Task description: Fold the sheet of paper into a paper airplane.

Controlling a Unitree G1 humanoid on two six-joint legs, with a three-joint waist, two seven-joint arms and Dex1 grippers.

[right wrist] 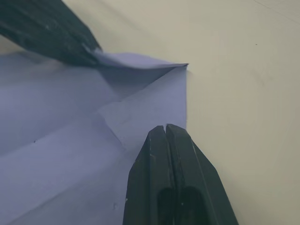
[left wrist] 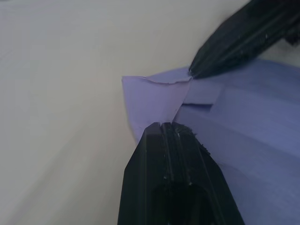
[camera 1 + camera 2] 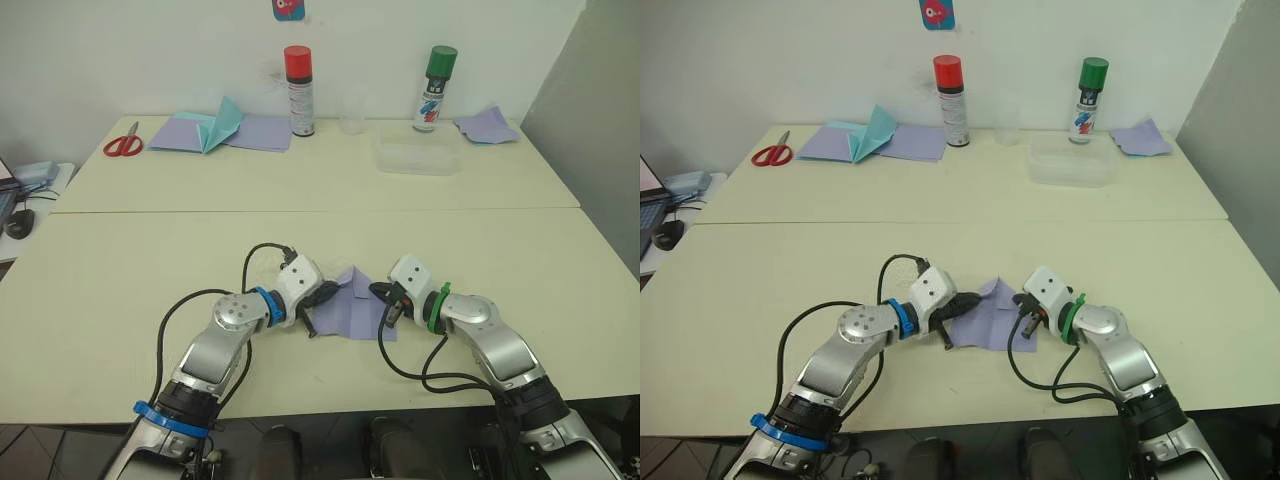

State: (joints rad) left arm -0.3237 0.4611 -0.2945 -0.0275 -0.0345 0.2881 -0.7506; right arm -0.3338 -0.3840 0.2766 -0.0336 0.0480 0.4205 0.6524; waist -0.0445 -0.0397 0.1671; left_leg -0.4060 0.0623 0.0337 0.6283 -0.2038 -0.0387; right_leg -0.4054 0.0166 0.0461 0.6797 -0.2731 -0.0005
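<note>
1. Sheet of paper (image 3: pixel 352 308): lavender, partly folded with a raised peak; laid on the near cream table (image 3: pixel 120 290), between the two grippers.
2. Left gripper (image 3: pixel 326 293): fingers pressed together, tip set on a folded corner of the sheet (seen closely in the left wrist view (image 2: pixel 165 127)).
3. Right gripper (image 3: pixel 381 291): fingers pressed together, tip resting on the sheet's opposite edge.
4. Far table: scissors (image 3: pixel 123 145), teal paper piece (image 3: pixel 222 126), red-capped spray can (image 3: pixel 299 90), green-capped spray can (image 3: pixel 435 88), clear container (image 3: pixel 417 157).
</note>
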